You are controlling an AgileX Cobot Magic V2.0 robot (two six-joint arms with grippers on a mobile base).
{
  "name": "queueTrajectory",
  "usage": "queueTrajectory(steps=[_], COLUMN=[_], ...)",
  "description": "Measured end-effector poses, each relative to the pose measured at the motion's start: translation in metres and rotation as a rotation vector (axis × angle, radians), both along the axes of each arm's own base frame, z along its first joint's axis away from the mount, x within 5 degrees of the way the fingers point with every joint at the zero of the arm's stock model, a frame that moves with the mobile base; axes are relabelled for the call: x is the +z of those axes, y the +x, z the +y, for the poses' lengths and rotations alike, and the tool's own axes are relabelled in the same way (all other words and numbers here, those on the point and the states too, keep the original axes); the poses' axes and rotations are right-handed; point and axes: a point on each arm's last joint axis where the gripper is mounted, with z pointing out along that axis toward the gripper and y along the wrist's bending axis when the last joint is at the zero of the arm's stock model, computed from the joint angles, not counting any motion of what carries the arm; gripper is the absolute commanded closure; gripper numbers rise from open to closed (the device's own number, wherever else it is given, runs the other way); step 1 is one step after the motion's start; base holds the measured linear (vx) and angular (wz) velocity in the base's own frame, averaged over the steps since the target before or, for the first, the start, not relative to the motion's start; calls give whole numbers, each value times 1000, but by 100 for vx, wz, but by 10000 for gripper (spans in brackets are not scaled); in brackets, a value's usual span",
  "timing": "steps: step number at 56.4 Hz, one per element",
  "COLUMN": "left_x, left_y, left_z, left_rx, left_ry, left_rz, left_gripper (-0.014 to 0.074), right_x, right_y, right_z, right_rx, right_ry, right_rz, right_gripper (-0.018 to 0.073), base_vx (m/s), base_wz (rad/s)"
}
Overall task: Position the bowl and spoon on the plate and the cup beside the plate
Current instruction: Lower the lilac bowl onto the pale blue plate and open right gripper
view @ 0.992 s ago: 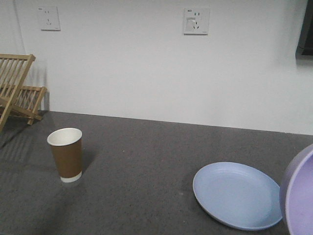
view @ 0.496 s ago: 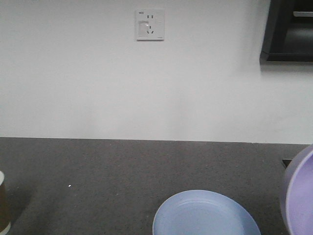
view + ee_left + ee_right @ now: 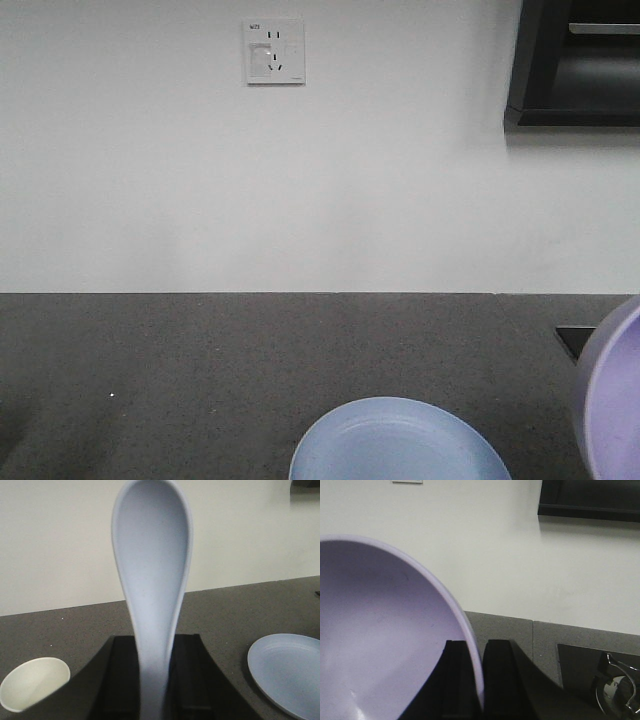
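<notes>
My left gripper (image 3: 156,680) is shut on the handle of the pale blue spoon (image 3: 152,575), whose scoop stands upright before the camera. The brown paper cup (image 3: 32,682) shows its white inside at the lower left. The light blue plate (image 3: 287,670) lies on the dark counter at the right, and its far half shows at the bottom of the front view (image 3: 400,445). My right gripper (image 3: 480,680) is shut on the rim of the lavender bowl (image 3: 380,630), one finger inside and one outside. The bowl's edge (image 3: 610,400) fills the front view's right margin, held off the counter.
A dark speckled counter (image 3: 200,370) runs to a white wall with a socket (image 3: 274,50). A black cabinet (image 3: 580,60) hangs at the upper right. A sink cut-out with a metal fitting (image 3: 615,685) lies to the right of the bowl.
The front view has swung right: the cup and wooden rack have left it, the socket has moved left, and the plate has slid toward the bottom centre. The bowl stays at the right edge.
</notes>
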Motion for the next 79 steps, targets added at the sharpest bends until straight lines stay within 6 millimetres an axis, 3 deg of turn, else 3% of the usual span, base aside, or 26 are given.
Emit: queueTrajectory(steps=[58,64,72,79], left_x=[6,6,6,6], left_y=[1,1,1,1], left_z=[1,1,1,1], left_rx=[9,9,9,9], left_ry=[-17,-17,-17,-17], left_rz=[-69,-69,-69,-69], left_gripper=[599,599,599,599], right_x=[1,-4,-20,-41], right_y=[3,19,58,111], right_z=[0,2,17,39], right_rx=[-3,15,117,202], right_ry=[9,23,-2,-62], right_rz=[-5,67,289,537], right_gripper=[568,568,568,568], base_vx=[0,0,0,0], base_wz=[0,0,0,0])
